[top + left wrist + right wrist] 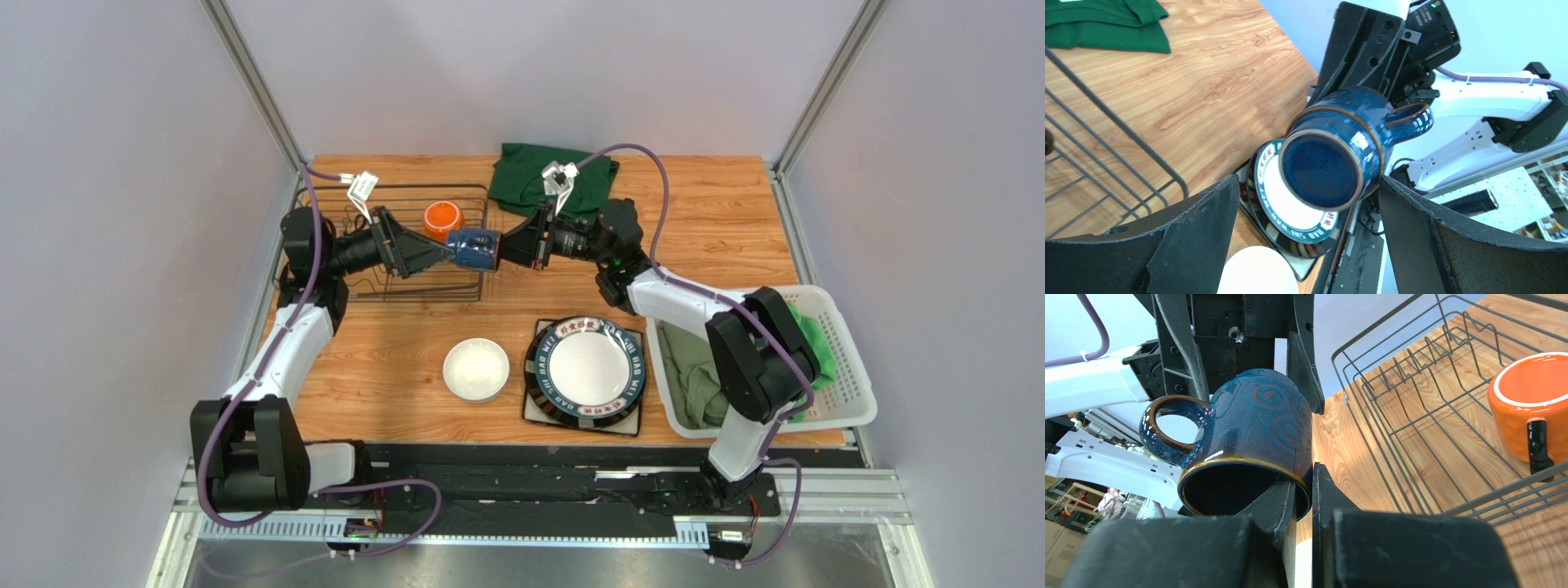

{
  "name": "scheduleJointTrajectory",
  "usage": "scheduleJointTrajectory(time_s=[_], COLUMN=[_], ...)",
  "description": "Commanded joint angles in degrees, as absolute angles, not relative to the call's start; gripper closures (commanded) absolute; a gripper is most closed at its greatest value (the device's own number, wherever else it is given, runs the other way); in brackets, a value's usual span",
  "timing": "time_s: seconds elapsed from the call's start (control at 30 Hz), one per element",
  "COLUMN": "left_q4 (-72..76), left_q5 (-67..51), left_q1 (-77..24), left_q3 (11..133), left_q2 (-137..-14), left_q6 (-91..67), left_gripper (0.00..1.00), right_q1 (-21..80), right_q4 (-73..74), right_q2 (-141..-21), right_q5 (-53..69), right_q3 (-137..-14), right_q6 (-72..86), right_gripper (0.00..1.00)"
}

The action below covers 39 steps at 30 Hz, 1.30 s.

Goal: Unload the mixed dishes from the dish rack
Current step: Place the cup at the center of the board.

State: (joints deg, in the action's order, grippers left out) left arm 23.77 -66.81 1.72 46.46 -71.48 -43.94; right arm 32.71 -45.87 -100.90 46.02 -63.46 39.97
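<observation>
Up above the right end of the dish rack [411,294], the dark blue mug [472,249] lies on its side in the air between the two arms. Its mouth faces the right gripper [1306,484], which pinches the rim with one finger inside and one outside. Its bottom faces the left gripper [1308,187], whose jaws stand wide and do not touch it. I think the right arm should pull it straight away from the left fingers. The orange mug [440,221] sits in the rack just behind. The small white bowl [476,369] and round plate [586,368] lie nearer the arms.
</observation>
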Motion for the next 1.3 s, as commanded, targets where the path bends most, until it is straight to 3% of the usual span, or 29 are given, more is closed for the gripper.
scheduleJointTrajectory(time_s=[0.0, 0.13, 0.3, 0.5, 0.73, 1.27], left_q4=[22.2, 18.4, 1.2, -14.3, -31.6, -41.8], left_q5=[-66.5, -66.4, -63.1, -58.5, -55.2, -44.8], left_q1=[3.5, 5.1, 6.1, 6.7, 8.0, 8.2], left_q3=[48.4, 49.7, 54.7, 60.0, 64.9, 66.8], left_q2=[-69.4, -68.1, -66.2, -63.3, -65.0, -65.1], left_q6=[-40.2, -36.3, -22.8, -10.7, 1.1, 14.8], left_gripper=[0.09, 0.09, 0.09, 0.08, 0.09, 0.1], right_q1=[32.0, 31.8, 31.8, 31.9, 32.8, 43.7], right_q4=[-48.7, -42.6, -27.9, -3.9, 10.7, 35.7], right_q2=[-95.8, -94.0, -91.2, -89.9, -89.3, -97.1], right_q5=[45.2, 44.8, 41.7, 33.3, 23.1, 5.1], right_q3=[-63.0, -62.9, -64.1, -71.6, -77.1, -88.7], right_q6=[38.8, 34.3, 23.2, 7.0, -4.7, -25.4], right_gripper=[1.0, 1.0, 1.0, 1.0, 1.0, 1.0])
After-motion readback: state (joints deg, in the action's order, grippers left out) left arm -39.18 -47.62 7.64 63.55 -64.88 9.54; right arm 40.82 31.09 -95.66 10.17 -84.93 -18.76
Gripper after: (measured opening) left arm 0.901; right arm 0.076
